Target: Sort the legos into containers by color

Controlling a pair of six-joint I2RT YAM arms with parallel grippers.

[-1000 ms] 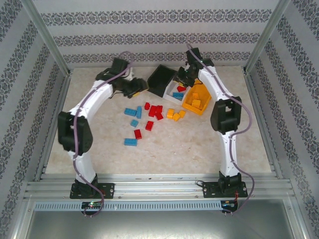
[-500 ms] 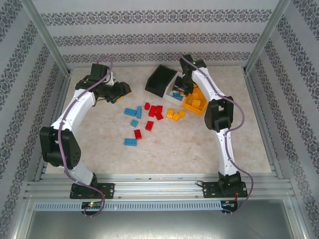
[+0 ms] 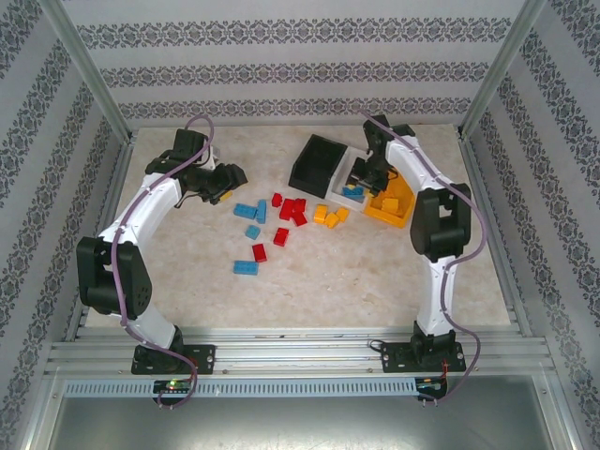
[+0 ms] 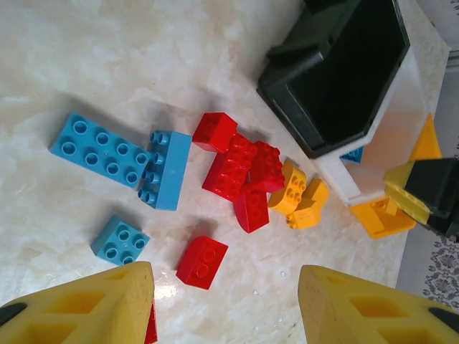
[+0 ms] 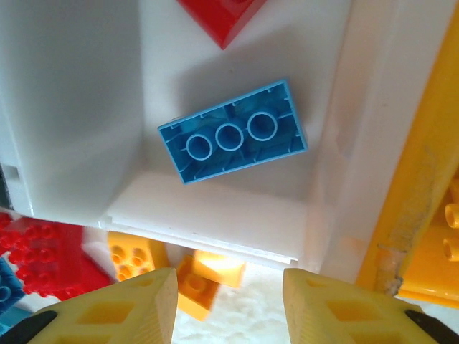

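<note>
Blue brick (image 5: 232, 132) released into the white bin (image 5: 64, 107).
My right jaws have just parted and stand empty right above it; left jaws, half open and empty, hover over the loose legos (image 4: 237, 168) still to sort.

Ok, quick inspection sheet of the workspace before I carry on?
Surface: pale marbled tabletop, no spills seen.
Job's things: black plastic bin looks empty; white plastic bin holds a light blue brick and a red brick; orange plastic bin holds yellow bricks; blue, red and yellow studded plastic bricks loose mid-table.
Clutter: nothing seen.
Grippers: left gripper, jaws open, empty, above loose bricks; right gripper, jaws open, empty, over white bin.
Cables: purple-grey cables along both arms.
Surroundings: patterned walls, aluminium frame.
</note>
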